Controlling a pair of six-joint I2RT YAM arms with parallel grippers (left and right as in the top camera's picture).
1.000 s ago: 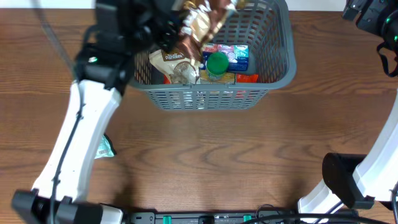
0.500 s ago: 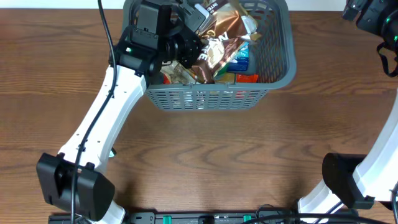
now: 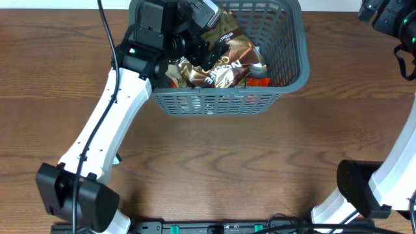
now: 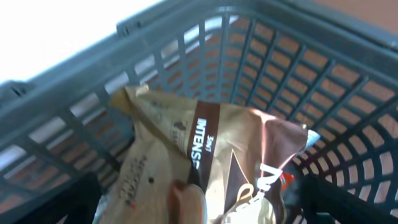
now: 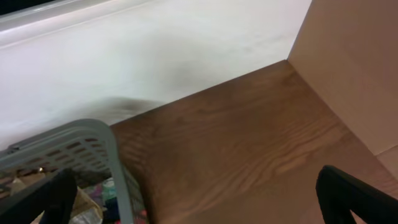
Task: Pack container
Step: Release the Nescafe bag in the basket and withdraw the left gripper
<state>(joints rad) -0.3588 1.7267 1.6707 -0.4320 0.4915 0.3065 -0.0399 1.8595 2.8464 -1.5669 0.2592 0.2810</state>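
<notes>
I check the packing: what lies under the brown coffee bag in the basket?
Inside the basket, a red pack shows at the coffee bag's right edge, an orange item at its left. The rest beneath is covered by the bag.

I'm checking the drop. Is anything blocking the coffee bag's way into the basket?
Nothing visible does. The bag is already inside the basket, lying over other packs, between the open fingers of the left gripper.
</notes>
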